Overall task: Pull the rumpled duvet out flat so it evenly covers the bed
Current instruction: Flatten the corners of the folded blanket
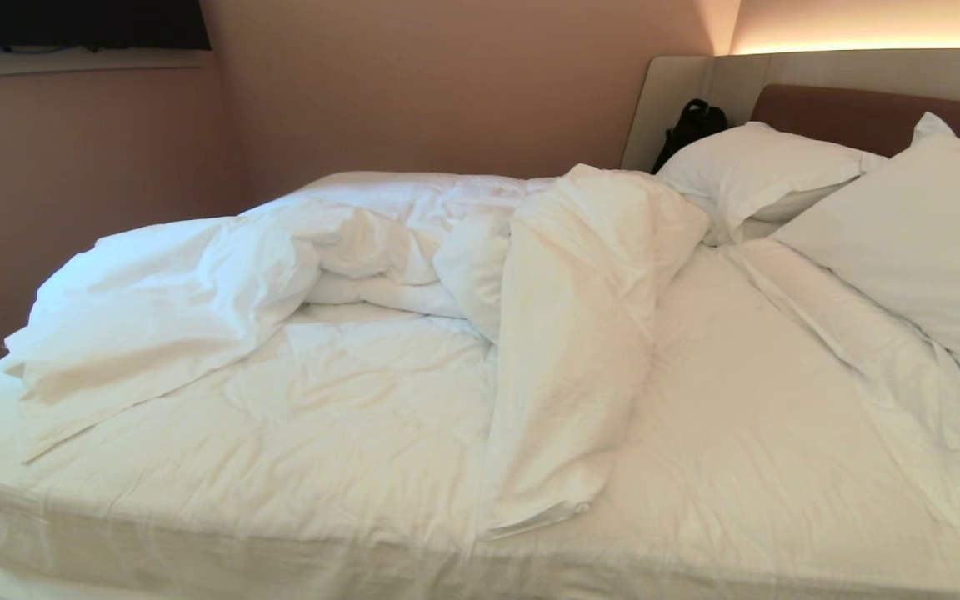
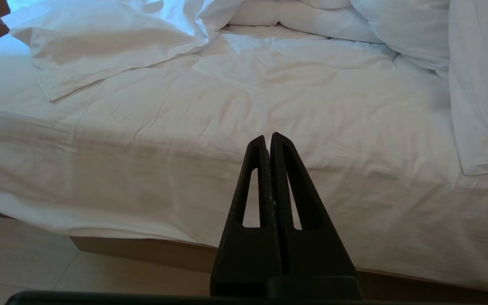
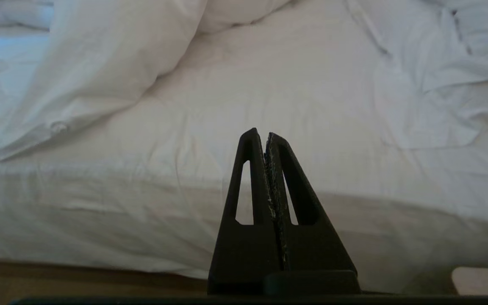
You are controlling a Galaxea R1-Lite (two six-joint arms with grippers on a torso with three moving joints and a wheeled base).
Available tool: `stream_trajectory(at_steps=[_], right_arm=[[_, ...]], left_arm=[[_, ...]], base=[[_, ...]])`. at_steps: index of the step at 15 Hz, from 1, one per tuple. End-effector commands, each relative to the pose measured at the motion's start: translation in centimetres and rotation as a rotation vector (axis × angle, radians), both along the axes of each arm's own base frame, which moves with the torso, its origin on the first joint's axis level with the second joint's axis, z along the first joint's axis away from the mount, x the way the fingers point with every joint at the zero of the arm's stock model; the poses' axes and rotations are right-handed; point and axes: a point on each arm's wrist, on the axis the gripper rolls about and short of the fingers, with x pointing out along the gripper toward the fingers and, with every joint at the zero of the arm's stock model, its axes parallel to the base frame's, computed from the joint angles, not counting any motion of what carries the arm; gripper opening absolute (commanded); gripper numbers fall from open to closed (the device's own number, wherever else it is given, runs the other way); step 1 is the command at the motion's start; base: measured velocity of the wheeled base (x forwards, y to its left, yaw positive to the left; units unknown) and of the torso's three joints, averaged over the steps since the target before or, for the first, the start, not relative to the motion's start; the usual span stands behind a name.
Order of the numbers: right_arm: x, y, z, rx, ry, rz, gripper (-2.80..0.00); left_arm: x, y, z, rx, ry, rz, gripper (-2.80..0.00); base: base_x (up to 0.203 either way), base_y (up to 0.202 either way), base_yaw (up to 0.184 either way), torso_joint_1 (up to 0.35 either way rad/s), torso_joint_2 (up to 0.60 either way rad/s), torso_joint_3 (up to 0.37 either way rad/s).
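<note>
Both my grippers, left (image 2: 268,136) and right (image 3: 260,132), are clenched on nothing, short of the bed (image 1: 747,400). The duvet (image 1: 363,275) lies bunched ahead toward my left, its folded flap (image 1: 567,350) running toward me. My right gripper looks nearer.

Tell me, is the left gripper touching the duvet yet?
Apart. In the left wrist view the shut left gripper is held short of the bed's near edge, with floor visible below it; the duvet lies untouched beyond.
</note>
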Motion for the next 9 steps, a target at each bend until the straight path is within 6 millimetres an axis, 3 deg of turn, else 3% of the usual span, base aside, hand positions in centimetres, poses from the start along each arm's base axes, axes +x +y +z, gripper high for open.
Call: stream_trajectory(at_steps=[1, 3, 5, 9], right_arm=[[-0.6, 0.0, 2.0, -0.013, -0.036, 0.010, -2.80], [-1.4, 0.1, 5.6, -0.020, -0.043, 0.059, -2.80], [-0.4, 0.3, 8.3, -0.018, 0.030, 0.117, -2.80], [5.5, 0.4, 11.5, -0.002, 0.179, 0.174, -2.80]], left_arm=[[0.0, 0.0, 0.0, -0.001, 0.001, 0.001, -2.80], [0.0, 0.0, 0.0, -0.001, 0.001, 0.001, -2.80], [0.0, 0.0, 0.0, -0.001, 0.001, 0.001, -2.80], [0.0, 0.0, 0.0, -0.001, 0.001, 0.001, -2.80]], base=[[0.000, 0.000, 0.000, 0.000, 0.00, 0.000], [0.000, 0.000, 0.000, 0.000, 0.00, 0.000], [0.000, 0.000, 0.000, 0.000, 0.00, 0.000], [0.000, 0.000, 0.000, 0.000, 0.00, 0.000]])
